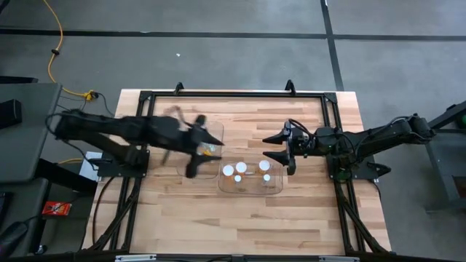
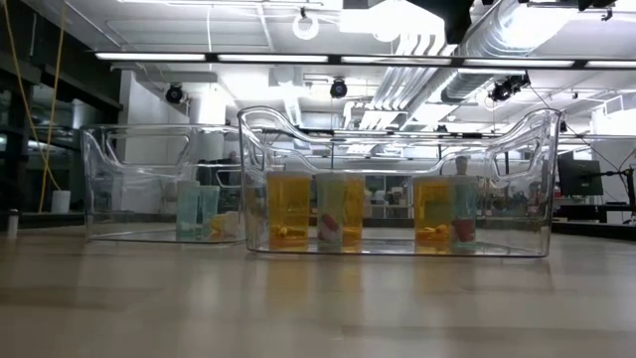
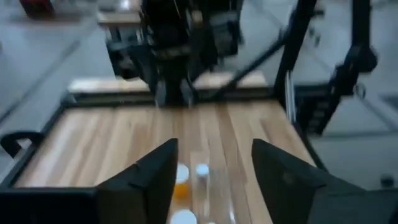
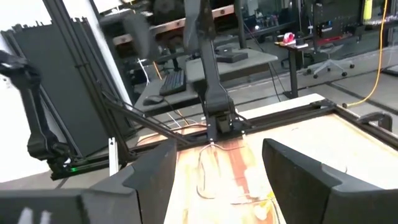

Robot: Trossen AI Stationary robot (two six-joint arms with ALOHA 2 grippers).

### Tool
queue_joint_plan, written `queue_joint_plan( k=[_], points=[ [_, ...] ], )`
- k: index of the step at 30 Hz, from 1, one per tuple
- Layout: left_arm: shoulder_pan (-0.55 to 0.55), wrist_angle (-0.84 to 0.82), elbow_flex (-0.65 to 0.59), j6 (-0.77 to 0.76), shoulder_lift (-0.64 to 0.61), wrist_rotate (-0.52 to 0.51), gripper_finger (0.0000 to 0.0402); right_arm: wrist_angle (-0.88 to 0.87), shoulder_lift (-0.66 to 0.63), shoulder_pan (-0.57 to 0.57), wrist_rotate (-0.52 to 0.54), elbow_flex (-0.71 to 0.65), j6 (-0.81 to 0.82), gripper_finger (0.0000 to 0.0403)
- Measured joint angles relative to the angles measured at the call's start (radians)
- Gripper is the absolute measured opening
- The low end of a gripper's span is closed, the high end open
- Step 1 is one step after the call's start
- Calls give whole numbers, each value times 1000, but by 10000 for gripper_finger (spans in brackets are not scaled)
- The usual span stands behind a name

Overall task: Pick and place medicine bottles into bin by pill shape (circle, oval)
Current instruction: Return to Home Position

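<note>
You have two matte black arms, the left arm (image 1: 109,129) and the right arm (image 1: 378,137), each built of slim jointed links. A thin black cable (image 1: 293,126) loops by the right wrist. The left gripper (image 1: 195,148) and right gripper (image 1: 272,147) each end in two broad, wedge-shaped dark fingers (image 4: 311,180).

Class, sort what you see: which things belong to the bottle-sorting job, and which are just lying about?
Job: medicine bottles, left bin, right bin, left hand (open, over the left bin), right hand (open, by the right bin).
Lying about: yellow cable and red object on the floor.
</note>
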Motion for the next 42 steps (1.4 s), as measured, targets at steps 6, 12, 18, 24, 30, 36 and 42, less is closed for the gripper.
queue_joint_plan(
  k=[6, 12, 18, 24, 30, 36, 42],
  points=[
    [9, 243, -256, -22, -261, -86, 107, 13, 0, 0, 0, 0, -3, 232],
    [10, 382, -510, -62, -494, -107, 9, 19, 0, -5, 35, 0, 139, 232],
    [10, 435, -732, -151, -709, -100, 2, 18, 0, -8, 111, 0, 203, 232],
    [10, 503, -925, -197, -909, -83, 1, 19, 0, -8, 150, 0, 204, 232],
    [10, 561, -1084, -268, -1085, -51, 0, 19, 0, -8, 153, 0, 231, 190],
    [10, 568, -1192, -337, -1218, -53, 0, 10, 0, -8, 115, 0, 231, 56],
    [10, 565, -1225, -350, -1211, -57, 0, -11, 0, -8, 81, 0, 255, 22]
  ],
)
